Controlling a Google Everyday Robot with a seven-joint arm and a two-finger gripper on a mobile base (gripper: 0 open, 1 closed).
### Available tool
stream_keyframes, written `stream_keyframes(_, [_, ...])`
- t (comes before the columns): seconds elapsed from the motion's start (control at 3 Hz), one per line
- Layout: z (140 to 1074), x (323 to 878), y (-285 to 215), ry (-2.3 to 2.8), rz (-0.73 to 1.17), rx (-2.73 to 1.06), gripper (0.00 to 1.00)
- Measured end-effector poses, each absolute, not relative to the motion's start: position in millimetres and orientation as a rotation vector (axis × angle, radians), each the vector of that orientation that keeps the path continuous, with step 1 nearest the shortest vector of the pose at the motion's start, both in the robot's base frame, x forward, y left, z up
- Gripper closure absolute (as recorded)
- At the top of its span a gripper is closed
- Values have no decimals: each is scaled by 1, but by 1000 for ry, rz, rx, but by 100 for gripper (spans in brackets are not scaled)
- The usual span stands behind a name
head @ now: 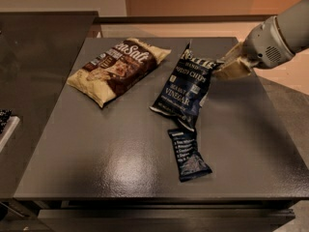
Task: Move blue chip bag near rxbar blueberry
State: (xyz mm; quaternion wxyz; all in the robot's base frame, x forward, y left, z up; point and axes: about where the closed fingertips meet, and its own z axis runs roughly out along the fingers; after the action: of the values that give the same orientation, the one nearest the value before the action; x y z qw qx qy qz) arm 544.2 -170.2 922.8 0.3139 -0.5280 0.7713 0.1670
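Observation:
The blue chip bag is a crinkly navy bag with white lettering, hanging tilted above the middle of the dark table. My gripper reaches in from the upper right and is opening around the bag's top right corner. The bag's lower edge hangs just over the top end of the rxbar blueberry, a small flat navy wrapper lying near the table's front. I cannot tell whether bag and bar touch.
A larger cream-and-brown snack bag lies at the back left of the table. A dark counter stands to the left. The table's front edge is just below the bar. The arm crosses the upper right.

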Motion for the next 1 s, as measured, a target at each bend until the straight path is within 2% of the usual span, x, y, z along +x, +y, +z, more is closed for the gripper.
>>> stream_keyframes(1.0, [905, 511, -147, 1973, 554, -1532, 13])
